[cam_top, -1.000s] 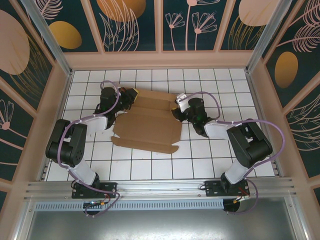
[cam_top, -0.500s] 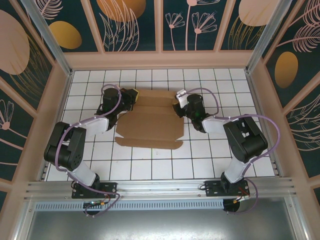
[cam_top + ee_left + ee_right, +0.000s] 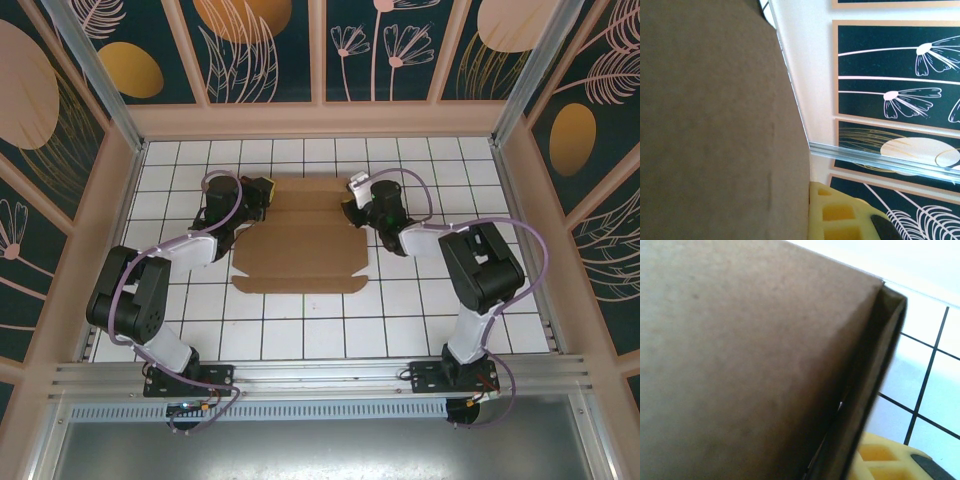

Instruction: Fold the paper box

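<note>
At the far corners of the paper box (image 3: 300, 250), left jaws pinch it; right jaws' opening unclear.

In the overhead view the left arm (image 3: 135, 295) rises from its base at lower left, elbow bulging toward the left edge, forearm angled up and right toward the upper middle. The left gripper (image 3: 258, 190) is closed on the upper-left corner of the paper box (image 3: 300, 245). In the left wrist view one yellow finger (image 3: 837, 215) sits at bottom centre, flush against the cardboard. The right arm (image 3: 480, 270) mirrors it, elbow at right and forearm reaching up and left. The right gripper (image 3: 352, 203) meets the box's upper-right corner; how far its jaws are open is unclear. In the right wrist view a yellow finger (image 3: 885, 460) shows at lower right.
</note>
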You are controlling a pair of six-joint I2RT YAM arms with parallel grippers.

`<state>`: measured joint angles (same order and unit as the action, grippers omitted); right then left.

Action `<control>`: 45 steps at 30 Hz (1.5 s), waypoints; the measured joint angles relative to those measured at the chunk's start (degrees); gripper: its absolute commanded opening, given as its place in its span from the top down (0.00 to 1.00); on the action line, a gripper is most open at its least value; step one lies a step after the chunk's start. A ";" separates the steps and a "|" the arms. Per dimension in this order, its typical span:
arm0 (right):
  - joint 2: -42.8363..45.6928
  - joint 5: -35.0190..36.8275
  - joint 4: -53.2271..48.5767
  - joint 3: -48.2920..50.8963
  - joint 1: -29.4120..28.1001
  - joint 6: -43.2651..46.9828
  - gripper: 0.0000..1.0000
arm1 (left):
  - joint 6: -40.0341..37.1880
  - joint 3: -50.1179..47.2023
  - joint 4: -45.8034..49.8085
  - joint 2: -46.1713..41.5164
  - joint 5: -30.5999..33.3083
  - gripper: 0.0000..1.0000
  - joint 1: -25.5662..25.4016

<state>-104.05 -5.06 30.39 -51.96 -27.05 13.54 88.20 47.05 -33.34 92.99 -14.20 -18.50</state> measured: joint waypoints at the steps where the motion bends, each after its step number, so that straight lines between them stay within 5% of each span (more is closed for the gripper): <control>1: -0.28 0.09 -0.20 -0.39 0.00 0.00 0.71 | 0.07 0.00 0.00 0.00 0.17 1.00 0.00; 10: -2.78 3.52 -2.03 -4.24 -0.70 -0.66 0.85 | 1.27 0.02 0.15 0.00 2.36 1.00 -0.02; 24: -6.75 23.19 -11.15 -12.76 -6.14 -8.41 1.00 | 2.60 2.45 4.35 0.00 4.96 1.00 -0.28; 34: -13.49 35.91 -23.19 -25.57 -9.51 -18.60 1.00 | 3.87 4.42 7.67 0.07 7.69 1.00 -0.59; 45: -5.73 27.17 -15.82 -12.76 -5.86 -15.30 0.39 | 3.82 4.31 7.87 0.07 5.60 1.00 -1.38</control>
<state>-109.78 22.11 14.57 -64.73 -32.91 -1.76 92.03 51.35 -25.47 93.06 -8.60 -19.88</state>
